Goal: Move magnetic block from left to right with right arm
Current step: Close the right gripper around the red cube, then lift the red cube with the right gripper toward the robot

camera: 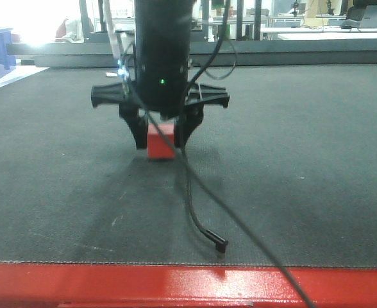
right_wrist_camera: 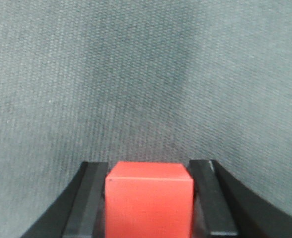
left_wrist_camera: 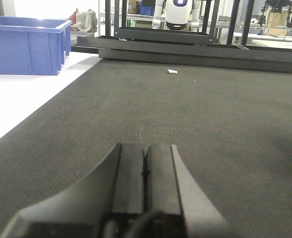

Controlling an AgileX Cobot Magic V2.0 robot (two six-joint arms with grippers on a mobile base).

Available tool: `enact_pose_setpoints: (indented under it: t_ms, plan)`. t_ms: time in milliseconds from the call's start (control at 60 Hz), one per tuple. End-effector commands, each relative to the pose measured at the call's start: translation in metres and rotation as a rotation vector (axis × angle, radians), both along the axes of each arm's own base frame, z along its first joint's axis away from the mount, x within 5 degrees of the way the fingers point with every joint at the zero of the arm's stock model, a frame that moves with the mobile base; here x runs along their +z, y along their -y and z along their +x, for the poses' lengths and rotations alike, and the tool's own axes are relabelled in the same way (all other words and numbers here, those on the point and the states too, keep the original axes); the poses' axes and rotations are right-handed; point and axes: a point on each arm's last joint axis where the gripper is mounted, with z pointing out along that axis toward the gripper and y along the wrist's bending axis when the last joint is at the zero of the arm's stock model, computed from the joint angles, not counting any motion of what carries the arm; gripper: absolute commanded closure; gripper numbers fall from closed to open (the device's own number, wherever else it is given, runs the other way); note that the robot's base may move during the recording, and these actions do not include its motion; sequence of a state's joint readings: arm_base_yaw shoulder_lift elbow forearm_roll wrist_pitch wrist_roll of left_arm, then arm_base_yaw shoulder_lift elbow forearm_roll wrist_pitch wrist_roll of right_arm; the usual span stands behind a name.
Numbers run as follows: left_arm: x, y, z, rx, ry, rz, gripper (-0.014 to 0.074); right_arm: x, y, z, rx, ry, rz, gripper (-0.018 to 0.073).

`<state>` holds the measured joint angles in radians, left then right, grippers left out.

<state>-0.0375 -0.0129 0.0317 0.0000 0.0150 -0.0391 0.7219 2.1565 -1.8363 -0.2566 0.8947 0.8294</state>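
The right tool (camera: pixel 161 146) is clenched on the red cube (camera: pixel 161 141), with its black fingers (right_wrist_camera: pixel 89 198) pressed against two opposite side faces. The cube is at the surface of the dark tabletop (camera: pixel 304 160) or just above it; I cannot tell which. A loose black cable (camera: pixel 195 205) trails past the cube toward the tabletop's front edge. The left tool (left_wrist_camera: pixel 145 168) is clenched on nothing, its two halves touching. Well away from the cube, past the tabletop's left side, stands a blue crate (left_wrist_camera: pixel 27 44). Its wall hides whatever is inside.
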Motion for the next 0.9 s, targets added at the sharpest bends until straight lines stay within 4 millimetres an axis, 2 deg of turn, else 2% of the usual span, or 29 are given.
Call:
enact_pose_setpoints:
  t_ms: [0, 150, 334, 534, 684, 884]
  plan:
    - [0.006, 0.000, -0.002, -0.004, 0.096, -0.012, 0.0713, 0.071, 0.012, -0.006, 0.018, 0.151, 0.082, 0.0418]
    - [0.006, 0.000, -0.002, -0.004, 0.096, -0.012, 0.0713, 0.104, 0.031, -0.018, 0.079, 0.192, 0.041, 0.0418]
    - [0.006, 0.000, -0.002, -0.004, 0.096, -0.012, 0.0713, 0.123, 0.071, -0.034, 0.126, 0.218, -0.022, 0.0418]
    - [0.006, 0.000, -0.002, -0.004, 0.096, -0.012, 0.0713, 0.126, 0.130, -0.061, 0.116, 0.246, -0.055, 0.0418]
    - [0.006, 0.000, -0.002, -0.004, 0.096, -0.012, 0.0712, 0.126, 0.178, -0.090, 0.076, 0.274, -0.069, 0.0418]
    - [0.006, 0.000, -0.002, -0.004, 0.096, -0.012, 0.0712, 0.122, 0.226, -0.135, 0.032, 0.309, -0.096, 0.0418]
